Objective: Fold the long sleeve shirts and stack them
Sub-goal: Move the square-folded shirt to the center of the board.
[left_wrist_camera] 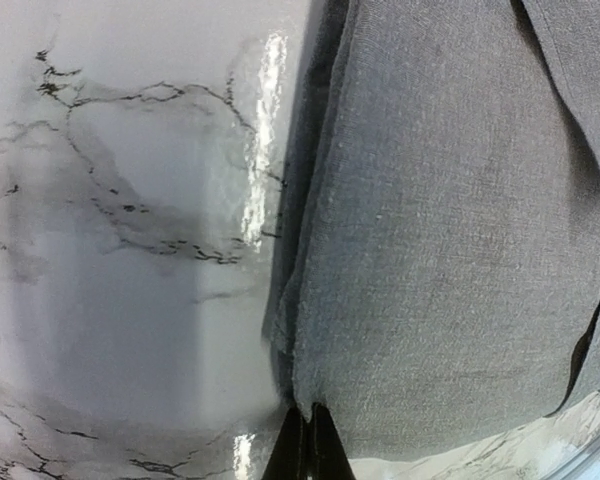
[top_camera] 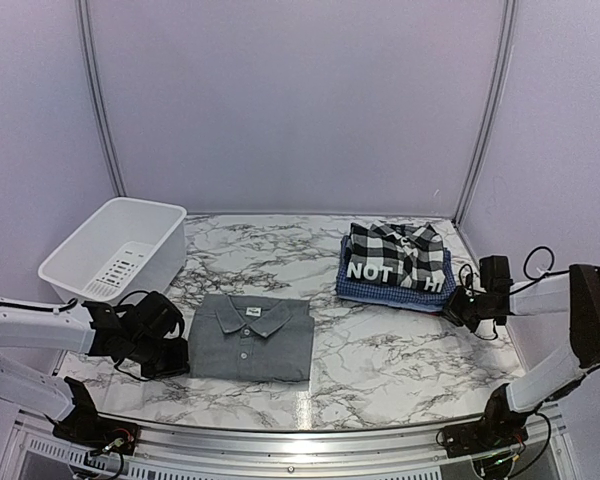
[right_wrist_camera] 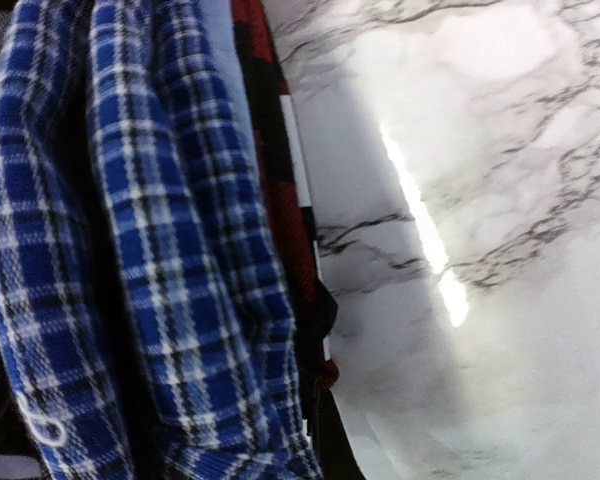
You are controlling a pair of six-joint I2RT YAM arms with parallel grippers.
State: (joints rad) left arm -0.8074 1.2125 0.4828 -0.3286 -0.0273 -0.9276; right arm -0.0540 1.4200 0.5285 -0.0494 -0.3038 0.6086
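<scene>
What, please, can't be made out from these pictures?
Left arm's jaws: cut off by the left wrist view's bottom edge; whether they pinch the grey shirt is unclear.
Right arm's jaws: lost in dark folds by the blue checked shirt in the right wrist view; too small from above.
Lettering on the black-and-white plaid shirt: only partly readable in the top view.
Red-and-black cloth, right wrist view: mostly under that shirt.

Plain grey shirt (top_camera: 250, 340), black-and-white plaid shirt (top_camera: 400, 245), blue checked shirt (top_camera: 390, 293), white tub (top_camera: 110, 235), black-veined white table (top_camera: 380, 360).
</scene>
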